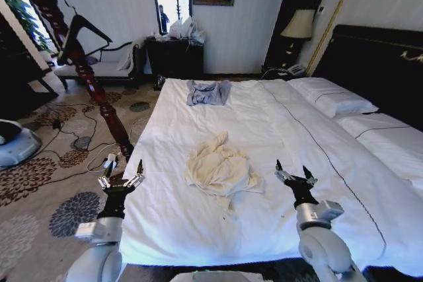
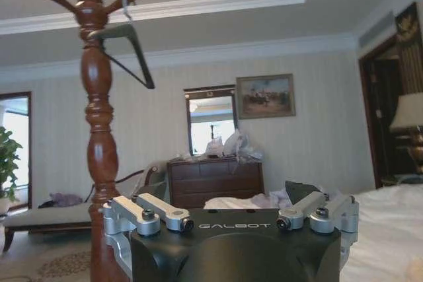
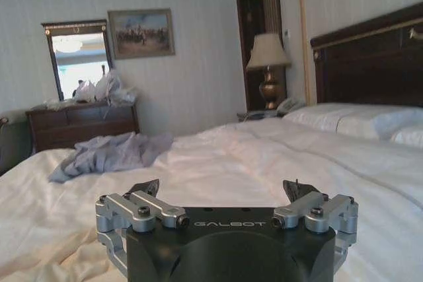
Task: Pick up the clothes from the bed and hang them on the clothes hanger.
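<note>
Shirt (image 1: 221,168) is lying crumpled near the bed's (image 1: 198,229) foot edge, between both released hands, left hand (image 1: 121,179) and right hand (image 1: 295,176) flanking it about equally

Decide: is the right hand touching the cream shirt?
Apart. In the head view, bare white sheet separates the right hand from the cream shirt.
</note>
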`<state>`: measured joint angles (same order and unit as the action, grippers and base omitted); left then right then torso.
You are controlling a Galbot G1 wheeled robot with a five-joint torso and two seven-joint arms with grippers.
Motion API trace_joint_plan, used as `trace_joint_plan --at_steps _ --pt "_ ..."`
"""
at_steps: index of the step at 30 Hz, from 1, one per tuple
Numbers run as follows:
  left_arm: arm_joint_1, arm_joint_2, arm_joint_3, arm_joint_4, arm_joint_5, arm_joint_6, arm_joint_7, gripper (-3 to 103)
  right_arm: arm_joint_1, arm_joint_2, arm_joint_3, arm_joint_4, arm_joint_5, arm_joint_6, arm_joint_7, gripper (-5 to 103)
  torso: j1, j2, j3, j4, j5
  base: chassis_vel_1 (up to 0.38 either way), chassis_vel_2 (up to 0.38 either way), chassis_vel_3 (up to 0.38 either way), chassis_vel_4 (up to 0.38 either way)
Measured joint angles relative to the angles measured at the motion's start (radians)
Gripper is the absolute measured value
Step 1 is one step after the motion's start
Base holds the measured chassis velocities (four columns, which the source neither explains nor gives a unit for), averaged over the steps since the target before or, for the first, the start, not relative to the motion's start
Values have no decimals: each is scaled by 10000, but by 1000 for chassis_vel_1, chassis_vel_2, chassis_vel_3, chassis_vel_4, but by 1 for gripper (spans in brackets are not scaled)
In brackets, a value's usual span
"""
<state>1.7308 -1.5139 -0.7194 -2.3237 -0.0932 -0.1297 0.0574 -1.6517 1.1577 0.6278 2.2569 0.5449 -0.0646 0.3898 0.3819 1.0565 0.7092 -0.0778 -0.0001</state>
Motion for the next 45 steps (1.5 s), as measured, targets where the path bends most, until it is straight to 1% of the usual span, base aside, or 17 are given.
trace_joint_plan --at_steps 5,7,10,11,12,13,14,17,19,20,23,26,35,36,39,42,45 --pt "441 -48 410 832 -32 -92 26 100 133 89 -843 -157 786 -244 379 100 -1 1 -1 -2 0 0 0 0 0" --pt "721 -42 701 1383 -367 46 22 100 446 111 -1285 -470 1280 -376 510 100 -1 0 -1 2 -2 0 0 0 0" --pt "902 -8 883 1761 -446 201 30 100 788 14 -1585 -820 1708 -468 650 100 -1 0 0 1 3 0 0 0 0" --pt "983 13 959 1912 -361 281 26 100 931 -52 -1690 -928 2079 -535 758 100 -1 -1 -1 1 3 0 0 0 0" --pt "1133 35 1083 2207 137 327 -42 100 1211 -264 -1880 -961 3348 -908 1247 100 0 -1 0 1 2 0 0 0 0" --pt "1195 37 1136 2278 320 280 -62 100 1320 -344 -1926 -901 3929 -1116 1512 100 -1 -1 0 2 0 0 0 0 0" --pt "1195 37 1136 2278 320 280 -62 100 1320 -344 -1926 -901 3929 -1116 1512 100 -1 -1 0 2 0 0 0 0 0" --pt "1433 -23 1358 2184 418 207 -79 100 1746 -651 -2018 -535 5855 -2110 2560 100 -1 0 0 2 -1 0 0 0 0" --pt "1511 -100 1418 2035 457 136 -82 100 1961 -737 -2100 -446 6468 -2410 2974 100 0 0 -1 0 0 0 0 0 0" --pt "1511 -100 1418 2035 457 136 -82 100 1961 -737 -2100 -446 6468 -2410 2974 100 0 0 -1 0 0 0 0 0 0" --pt "1591 -162 1412 1999 725 -12 -120 100 2159 -589 -2313 -387 7271 -2609 3718 100 0 0 0 2 1 0 0 0 0" --pt "1653 -167 1368 1970 774 -49 -151 100 2153 -418 -2486 -393 7396 -2640 3842 100 -1 1 -1 0 -1 0 0 0 0" --pt "1752 -219 1285 1714 788 -34 -214 100 2631 507 -2916 -1457 6979 -2335 3521 101 0 0 0 0 2 0 0 0 0" --pt "1765 -240 1285 1674 801 -26 -219 100 2701 648 -2954 -1478 6967 -2278 3431 91 -1 0 0 1 0 0 0 0 0" --pt "1778 -266 1283 1660 811 -23 -229 100 2728 738 -3044 -1466 6889 -2240 3278 86 -1 0 0 0 0 0 0 0 0" --pt "1781 -335 1310 1733 837 -46 -309 100 2770 749 -3245 -1647 6403 -2137 2987 70 -1 0 0 0 -1 0 0 0 0" --pt "1783 -378 1354 1773 865 -47 -379 100 2807 738 -3293 -1798 6280 -2112 2906 64 -1 0 0 0 0 0 0 0 0"
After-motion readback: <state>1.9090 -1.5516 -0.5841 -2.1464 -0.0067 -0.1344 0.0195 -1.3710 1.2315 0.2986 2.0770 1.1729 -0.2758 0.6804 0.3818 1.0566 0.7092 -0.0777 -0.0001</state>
